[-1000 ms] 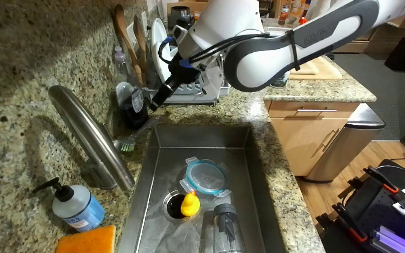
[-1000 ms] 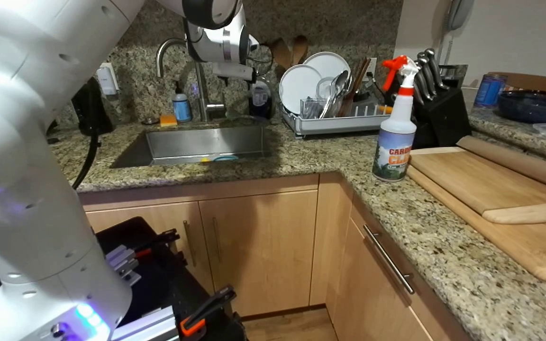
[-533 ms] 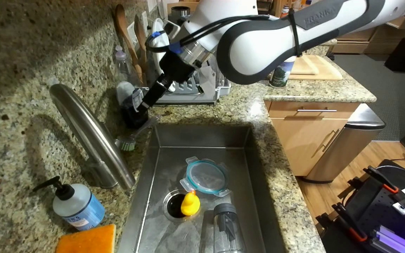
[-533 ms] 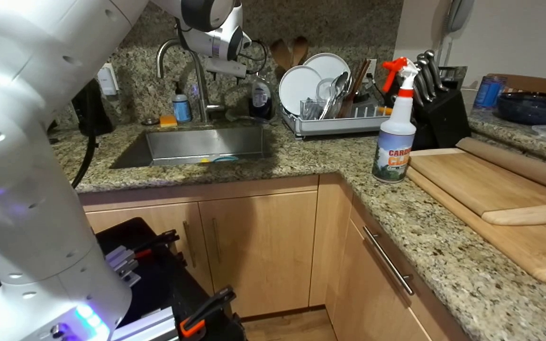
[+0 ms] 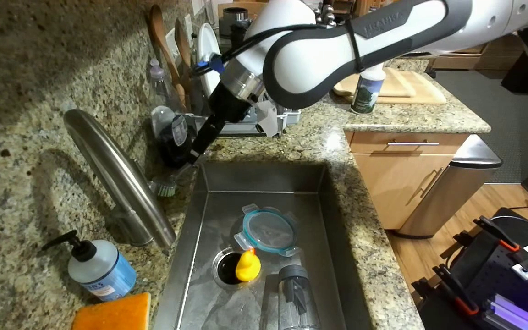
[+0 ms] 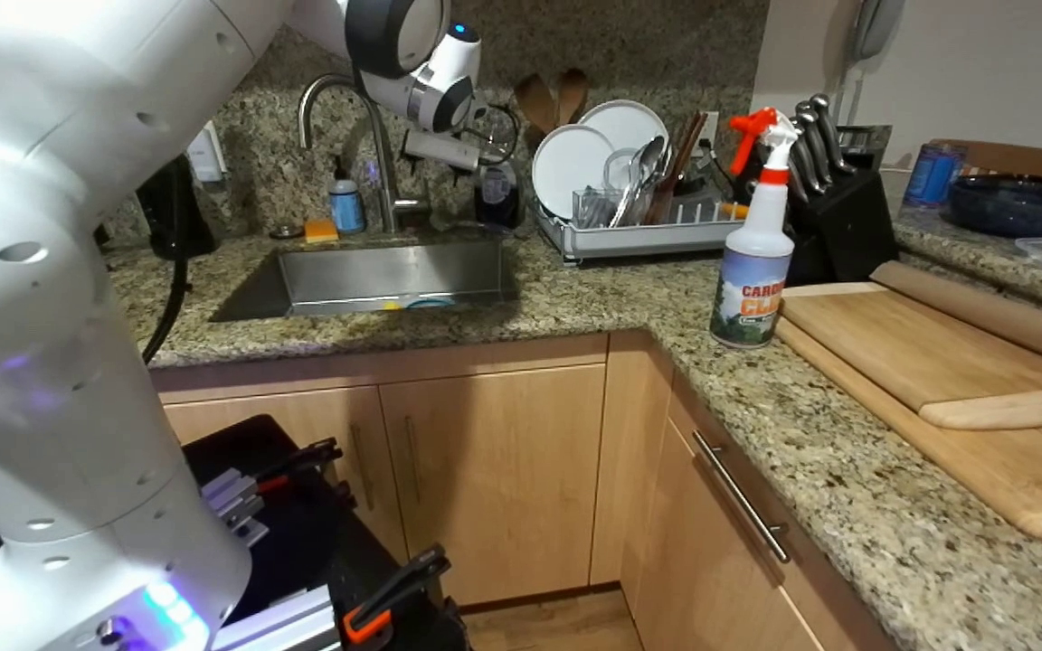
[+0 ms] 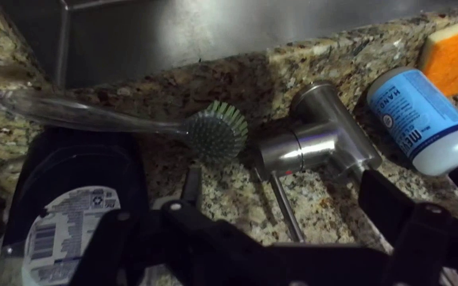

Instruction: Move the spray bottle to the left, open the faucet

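One granite tabletop (image 6: pixel 557 306) is spread beneath the claw (image 7: pixel 282 184), and the sink (image 5: pixel 264 178) let into it is found near the claw and lower down. The faucet (image 5: pixel 121 176) is fixed ahead of the claw and near it, its body upright, and is judged not yet opened. The spray bottle (image 6: pixel 756 244) is stood upright well apart from the claw, off to its right in both exterior views. Close beside the claw, on the left of the wrist view, a dark bottle (image 7: pixel 82 159) is met, which could be nudged. The claw itself is spread wide, with nothing gripped. On the smallest part, the faucet's lever (image 7: pixel 287 208), the coming move is judged to turn: in the wrist view it is framed midway in the claw's gap, its long axis pointed back toward the claw, so a push across that axis seems to be called for; whether it is touched cannot be told.
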